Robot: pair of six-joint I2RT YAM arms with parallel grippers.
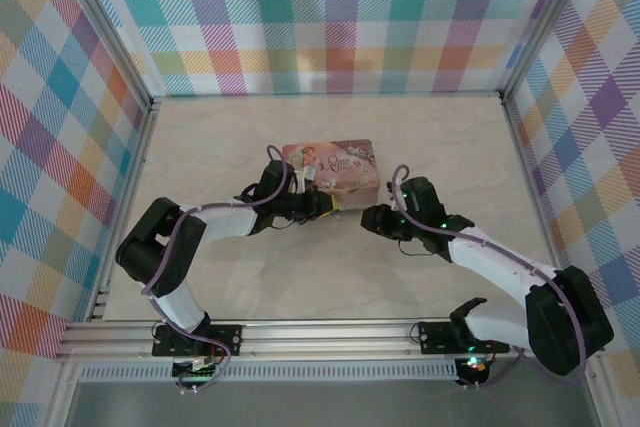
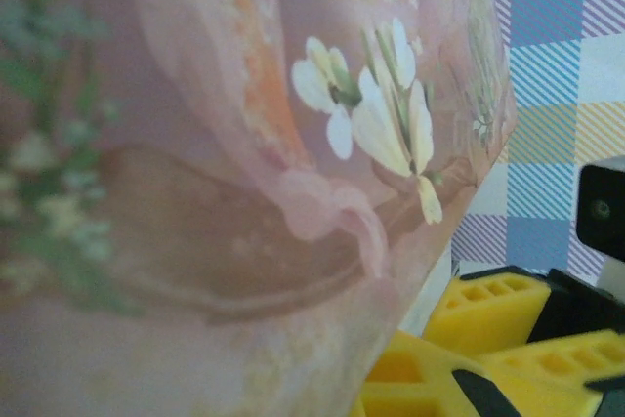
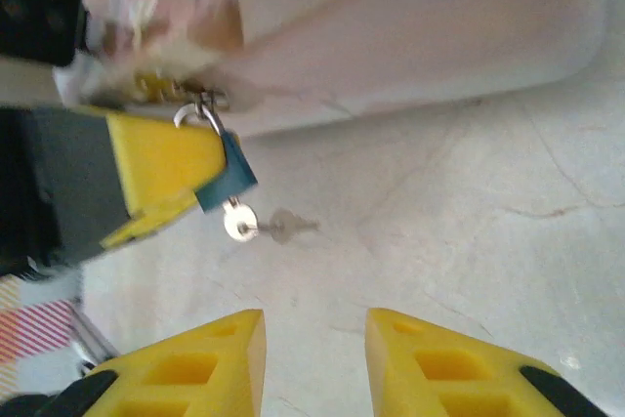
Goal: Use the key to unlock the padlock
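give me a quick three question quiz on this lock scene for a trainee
1. True or false: the right fingers are shut on the key.
2. Where is the key? A) lying loose on the table B) stuck in the bottom of the padlock C) between the right fingers
3. What does the padlock hang from?

Key: 1 false: they are open and short of the key. 2 B. 3 the latch of the pink tin, with the left fingers holding the padlock.
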